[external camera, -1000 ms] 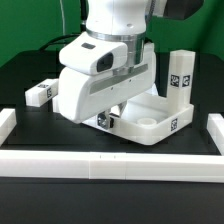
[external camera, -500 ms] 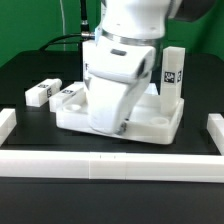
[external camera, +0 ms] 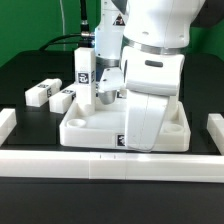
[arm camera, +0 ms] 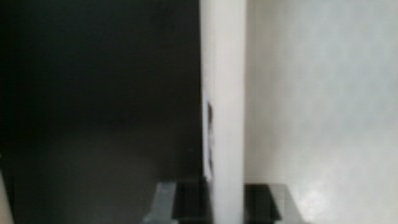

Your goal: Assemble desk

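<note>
The gripper [arm camera: 222,197] pinches the tabletop [external camera: 85,130] by its rim on the bench [external camera: 30,68]; two legs stand upright in its far corners.

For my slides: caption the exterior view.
Franka arm over the white tabletop, two legs upright at its corners, two legs lying alongside.

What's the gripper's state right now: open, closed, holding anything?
The gripper is closed, pinching the tabletop by its raised rim.
</note>
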Robot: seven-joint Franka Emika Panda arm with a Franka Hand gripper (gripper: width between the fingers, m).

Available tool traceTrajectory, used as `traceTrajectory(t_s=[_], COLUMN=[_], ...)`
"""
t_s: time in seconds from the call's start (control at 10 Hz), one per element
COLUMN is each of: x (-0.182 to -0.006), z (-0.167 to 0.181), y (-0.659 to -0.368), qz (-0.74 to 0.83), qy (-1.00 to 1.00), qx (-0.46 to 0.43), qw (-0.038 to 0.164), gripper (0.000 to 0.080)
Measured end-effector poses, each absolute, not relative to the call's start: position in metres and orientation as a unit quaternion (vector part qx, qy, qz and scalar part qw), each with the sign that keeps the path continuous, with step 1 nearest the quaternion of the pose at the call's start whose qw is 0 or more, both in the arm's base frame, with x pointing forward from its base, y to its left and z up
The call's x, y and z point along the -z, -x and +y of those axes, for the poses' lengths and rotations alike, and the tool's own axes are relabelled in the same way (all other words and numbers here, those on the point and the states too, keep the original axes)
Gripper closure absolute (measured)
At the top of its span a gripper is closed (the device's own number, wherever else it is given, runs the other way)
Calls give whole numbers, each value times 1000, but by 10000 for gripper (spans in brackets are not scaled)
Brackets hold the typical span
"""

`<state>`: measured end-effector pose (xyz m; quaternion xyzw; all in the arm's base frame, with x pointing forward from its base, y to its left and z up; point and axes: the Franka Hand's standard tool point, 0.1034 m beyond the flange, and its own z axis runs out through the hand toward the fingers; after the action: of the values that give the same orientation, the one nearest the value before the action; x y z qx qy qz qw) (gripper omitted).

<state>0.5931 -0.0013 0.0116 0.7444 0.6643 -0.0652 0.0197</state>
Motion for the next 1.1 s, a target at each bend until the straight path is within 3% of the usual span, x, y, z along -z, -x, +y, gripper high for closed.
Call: traceTrajectory(t_s=[0.6, 0.9, 1.1], x=[-12, -13, -14], z=[39, 45, 44], y=[-641, -641, -636], qz=[695, 687, 687], qy=[-716, -722, -721], qx=[63, 67, 80], qw=[33, 40, 33], gripper=[736, 736, 736])
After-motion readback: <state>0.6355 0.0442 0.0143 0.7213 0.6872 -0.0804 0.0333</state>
